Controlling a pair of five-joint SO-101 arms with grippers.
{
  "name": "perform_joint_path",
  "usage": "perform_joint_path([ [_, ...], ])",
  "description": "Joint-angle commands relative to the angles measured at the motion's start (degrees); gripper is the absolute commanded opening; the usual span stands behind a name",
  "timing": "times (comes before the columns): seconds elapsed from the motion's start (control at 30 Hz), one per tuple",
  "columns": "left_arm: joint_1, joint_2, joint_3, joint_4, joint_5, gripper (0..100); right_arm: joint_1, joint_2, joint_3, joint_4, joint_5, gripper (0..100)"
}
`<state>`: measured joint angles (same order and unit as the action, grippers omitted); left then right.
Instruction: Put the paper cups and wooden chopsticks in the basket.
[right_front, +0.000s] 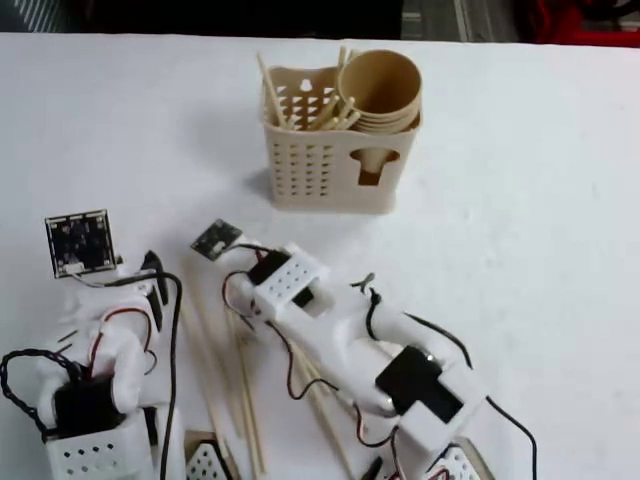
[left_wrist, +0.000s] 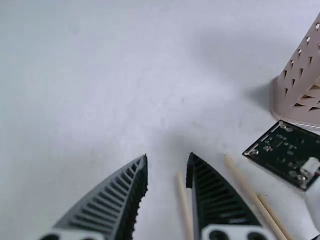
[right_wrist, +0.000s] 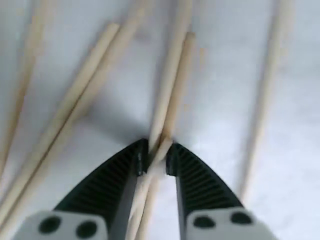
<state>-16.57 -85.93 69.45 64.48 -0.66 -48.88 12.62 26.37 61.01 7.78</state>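
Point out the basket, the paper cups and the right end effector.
basket (right_front: 310, 175): high view, front wall.
paper cups (right_front: 380, 85): high view, top cup's inside.
right end effector (right_wrist: 156, 150): right wrist view, between fingertips.

No text is legible on the basket (right_front: 310, 170), paper cups (right_front: 385, 90) or circuit boards (right_front: 78, 243).

Matt perforated plastic basket (right_front: 310, 170), smooth paper cups (right_front: 380, 85), pale bare-wood chopsticks (right_wrist: 165, 85), matt white table (right_front: 540, 200)

A white table (right_front: 540, 250) ends at a dark backdrop (right_front: 200, 15), with something red (right_front: 580, 20) at one far corner.
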Motion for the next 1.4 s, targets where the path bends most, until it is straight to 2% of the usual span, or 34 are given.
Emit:
perform_joint_path([
  [0.0, -0.31, -0.66, -0.35, -1.23, -0.35, 14, 2.07, -1.71, -2.73, 2.95, 2.9, 1.8],
  [0.13, -0.31, -0.66, -0.35, -1.23, -0.35, 14, 4.79, -9.45, -4.48, 5.76, 3.96, 1.8],
  [0.43, -0.31, -0.66, -0.35, -1.05, -0.35, 14, 5.05, -22.81, -4.4, 7.52, 4.04, 1.7],
  [0.53, -0.31, -0.66, -0.35, -1.14, -0.35, 14, 4.62, -22.55, -4.13, 7.08, 4.04, 1.7],
  [0.77, -0.31, -0.66, -0.35, -1.05, -0.35, 14, 2.51, -17.98, -0.7, -6.55, 3.78, 1.9],
  [0.97, -0.31, -0.66, -0.35, -1.23, -0.35, 14, 2.42, -18.15, -0.53, -1.8, 3.43, 19.0],
  [1.1, -0.31, -0.66, -0.35, -1.23, -0.35, 14, 0.92, -18.68, 0.0, 2.42, 3.43, 19.1],
  [1.37, -0.31, -0.66, -0.35, -1.23, -0.35, 14, -1.27, -11.65, 3.87, 1.63, -0.88, 19.3],
])
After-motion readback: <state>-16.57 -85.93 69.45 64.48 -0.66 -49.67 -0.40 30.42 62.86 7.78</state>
